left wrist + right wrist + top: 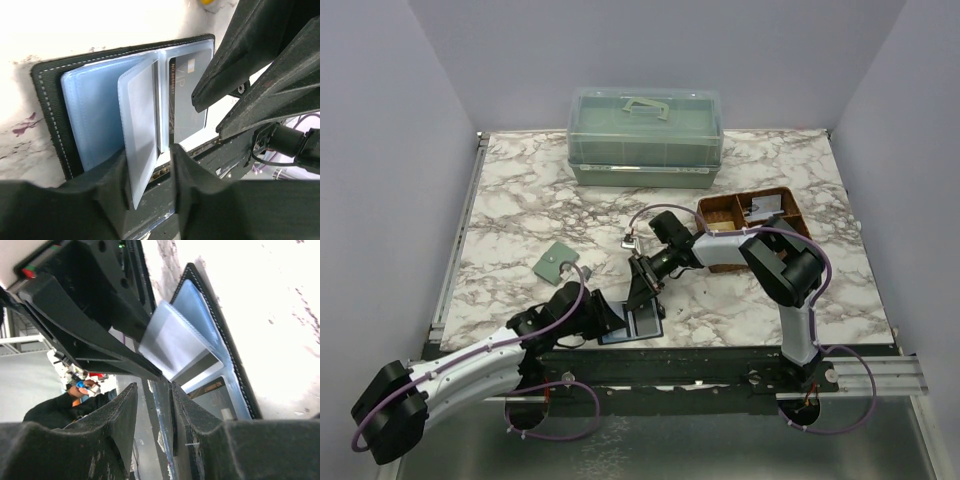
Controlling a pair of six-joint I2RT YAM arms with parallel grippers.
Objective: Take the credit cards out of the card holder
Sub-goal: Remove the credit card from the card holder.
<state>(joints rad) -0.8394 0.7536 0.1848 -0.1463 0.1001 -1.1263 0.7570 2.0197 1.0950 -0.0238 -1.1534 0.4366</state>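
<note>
"How far along are they?"

"Barely started, I'd say. The left gripper (149, 154) has its jaws drawn narrow around a clear sleeve (140, 115). Whether it's pinched, I can't tell."

"And the card holder (635, 326)?"

"It's lying open at the near edge of the table (520, 200), with a grey credit card (189, 85) inside its pocket. The right gripper (155, 390), jaws narrow, is at that page. I can't tell if it's holding anything."

marbled desk (520, 190): green lidded box (645, 140) at far edge, brown tray (706, 209) right, sage-green wallet (556, 263) left, open black card holder (642, 326) at near edge.
</note>
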